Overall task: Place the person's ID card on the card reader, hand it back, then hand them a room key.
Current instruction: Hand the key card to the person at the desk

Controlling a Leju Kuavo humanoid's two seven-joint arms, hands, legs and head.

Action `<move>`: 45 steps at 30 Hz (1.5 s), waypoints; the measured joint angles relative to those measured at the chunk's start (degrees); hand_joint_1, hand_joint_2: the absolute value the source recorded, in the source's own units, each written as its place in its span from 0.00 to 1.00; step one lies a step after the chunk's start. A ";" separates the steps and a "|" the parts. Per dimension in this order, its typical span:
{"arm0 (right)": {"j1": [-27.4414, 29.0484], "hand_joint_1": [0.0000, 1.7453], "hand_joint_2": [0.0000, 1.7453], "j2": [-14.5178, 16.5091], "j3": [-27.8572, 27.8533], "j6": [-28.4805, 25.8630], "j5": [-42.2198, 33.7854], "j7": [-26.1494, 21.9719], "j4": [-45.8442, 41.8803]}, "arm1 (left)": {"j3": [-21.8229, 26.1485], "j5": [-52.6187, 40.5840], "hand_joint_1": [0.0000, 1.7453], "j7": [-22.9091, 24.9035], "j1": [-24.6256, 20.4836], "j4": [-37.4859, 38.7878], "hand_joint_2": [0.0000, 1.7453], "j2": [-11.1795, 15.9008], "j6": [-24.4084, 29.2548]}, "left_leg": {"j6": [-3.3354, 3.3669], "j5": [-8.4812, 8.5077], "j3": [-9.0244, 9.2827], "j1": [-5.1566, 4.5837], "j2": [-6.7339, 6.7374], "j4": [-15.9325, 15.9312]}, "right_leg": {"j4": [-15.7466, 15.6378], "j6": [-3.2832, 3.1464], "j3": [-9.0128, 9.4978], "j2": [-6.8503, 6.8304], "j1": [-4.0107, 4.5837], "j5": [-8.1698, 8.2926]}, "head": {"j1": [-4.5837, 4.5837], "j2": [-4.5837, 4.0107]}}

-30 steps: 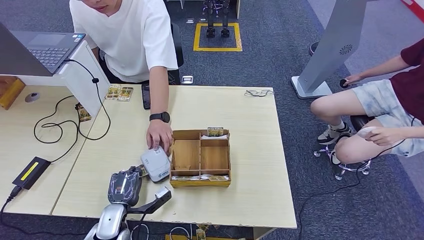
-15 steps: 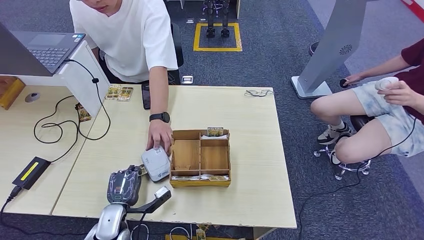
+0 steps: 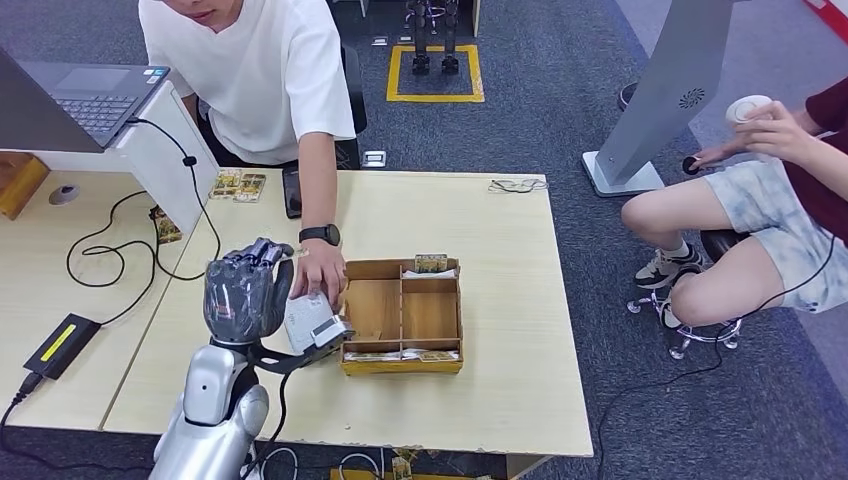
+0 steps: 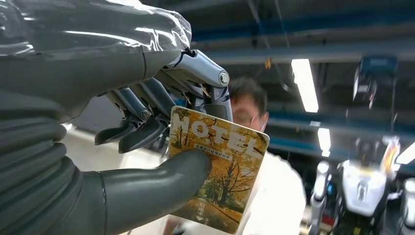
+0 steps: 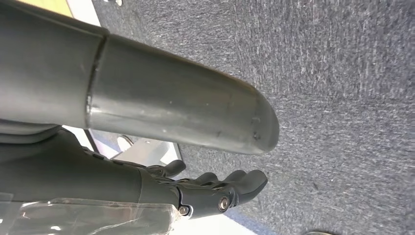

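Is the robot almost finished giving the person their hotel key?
Nearly, it seems. The left hand pinches a card printed HOTEL, the room key, between thumb and fingers, raised toward the person in the white shirt. That person's hand rests by the card reader, not yet on the key. No ID card shows on the reader, so that part may be done. Left: the person taking the key.

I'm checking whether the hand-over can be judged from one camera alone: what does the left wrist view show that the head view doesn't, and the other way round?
Left wrist view alone: the room key card, printed HOTEL over autumn trees, pinched between thumb and fingers. Head view alone: the card reader under the person's hand, the wooden box and the table. Both share the raised left hand and the person in white.
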 joint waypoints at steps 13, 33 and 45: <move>-1.91 0.00 0.00 -0.39 2.76 0.13 0.01 1.08 2.21 | -4.59 -0.16 1.00 6.85 -16.59 7.39 1.00 -0.38 -2.88 | -0.01 0.01 0.00 0.00 0.03 0.03 | 0.01 -0.02 -0.05 0.11 0.00 0.03 | 0.01 0.00; -2.15 0.00 0.00 -0.61 6.38 0.44 -0.06 2.77 3.57 | -7.98 -1.04 0.04 10.44 -25.67 21.77 1.00 -0.26 -9.85 | -0.01 0.01 -0.06 0.00 0.06 0.03 | 0.02 -0.02 -0.11 0.13 0.00 0.03 | 0.02 0.00; -1.97 0.00 0.00 -0.66 7.50 0.44 -0.28 3.02 3.63 | -11.38 -0.61 0.00 12.31 -26.15 24.68 1.00 0.80 -16.85 | -0.01 0.00 -0.08 0.00 0.07 0.03 | 0.02 -0.02 -0.13 0.14 0.00 0.02 | 0.01 0.00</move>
